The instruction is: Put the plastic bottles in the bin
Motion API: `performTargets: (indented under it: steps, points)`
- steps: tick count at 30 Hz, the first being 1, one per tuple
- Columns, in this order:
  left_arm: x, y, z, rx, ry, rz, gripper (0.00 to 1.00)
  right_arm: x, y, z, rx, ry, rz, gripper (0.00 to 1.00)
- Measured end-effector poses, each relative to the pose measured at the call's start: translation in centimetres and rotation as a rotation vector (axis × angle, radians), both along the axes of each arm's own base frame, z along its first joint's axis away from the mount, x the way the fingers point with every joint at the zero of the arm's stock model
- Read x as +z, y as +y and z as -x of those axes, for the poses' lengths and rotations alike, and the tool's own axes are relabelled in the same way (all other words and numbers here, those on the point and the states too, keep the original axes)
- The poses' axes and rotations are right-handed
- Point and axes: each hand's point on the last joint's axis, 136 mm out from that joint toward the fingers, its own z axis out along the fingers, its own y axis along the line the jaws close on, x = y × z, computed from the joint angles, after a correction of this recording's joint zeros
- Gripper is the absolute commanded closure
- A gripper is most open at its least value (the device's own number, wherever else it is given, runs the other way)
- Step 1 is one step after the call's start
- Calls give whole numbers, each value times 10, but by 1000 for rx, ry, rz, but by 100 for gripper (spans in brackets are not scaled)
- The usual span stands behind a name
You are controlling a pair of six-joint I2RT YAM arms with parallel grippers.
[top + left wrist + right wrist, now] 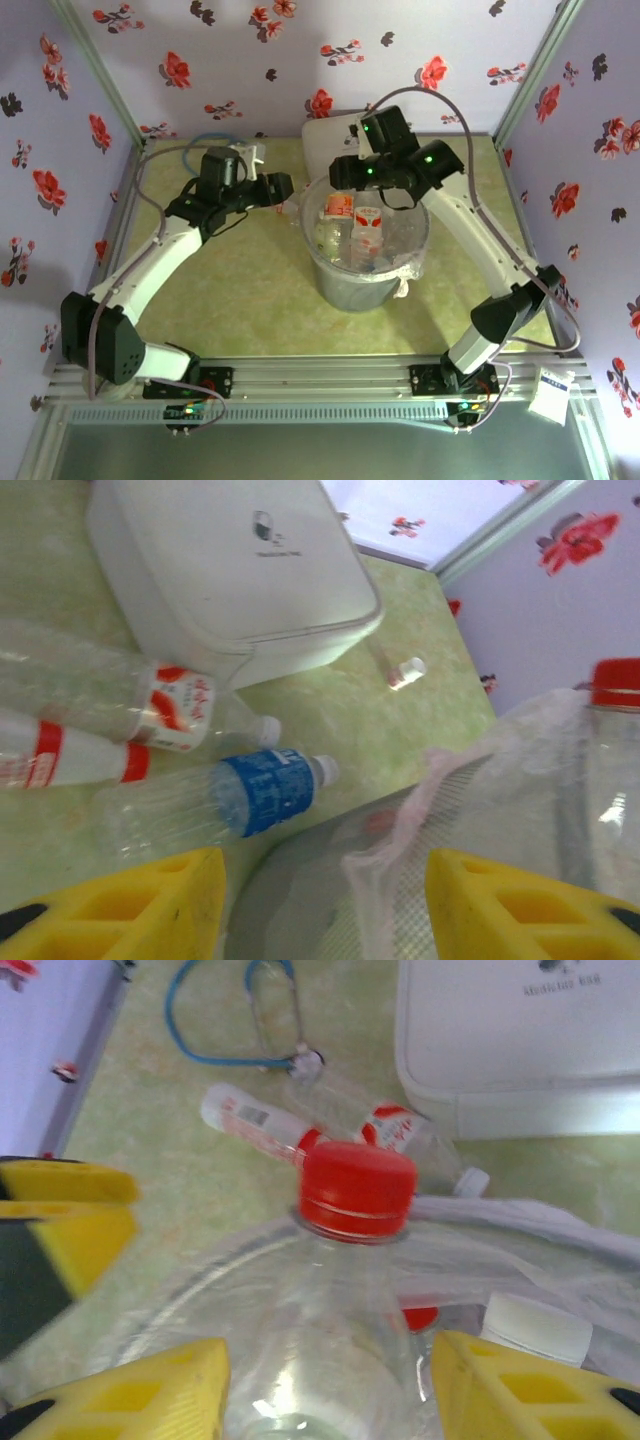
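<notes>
At mid-table, the bin [345, 285] is seen with some bottles [368, 228] inside. Over it, the right gripper [328, 1385] is open and empty. Loose bottles [265, 795] are seen lying beside the bin. The left gripper [325, 880] is spread wide, empty. These are judged light, thin-walled, slick and crushable, so the labelled mid-body is best gripped.

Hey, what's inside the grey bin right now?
The bin holds at least two labelled plastic bottles in its clear liner. A red-capped bottle stands in the bin below the right gripper. The bin's bottom is covered by bottles and bag.
</notes>
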Motion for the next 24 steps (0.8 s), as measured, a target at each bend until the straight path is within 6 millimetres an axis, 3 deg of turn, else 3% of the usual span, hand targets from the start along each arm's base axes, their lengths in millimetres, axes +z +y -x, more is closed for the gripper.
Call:
performTargets:
  steps: [3, 8, 12, 15, 20, 24]
  points:
    - [-12, 22, -6, 89, 37, 5, 37, -14, 3, -6, -18, -7, -21, 50]
    - [-41, 46, -14, 207, 117, 17, 29, -7, -6, 7, -48, -39, -75, 51]
    - [-62, 50, -23, 276, 167, 41, 22, 15, -15, 15, -65, -77, -118, 29]
    - [-86, 54, -32, 338, 217, 58, 14, 34, -24, 20, -81, -121, -148, 19]
    - [-129, 57, -46, 427, 310, 74, 8, 65, -58, 21, -161, -207, -199, 16]
    - [-157, 56, -55, 473, 365, 84, 8, 64, -91, 27, -247, -225, -226, 16]
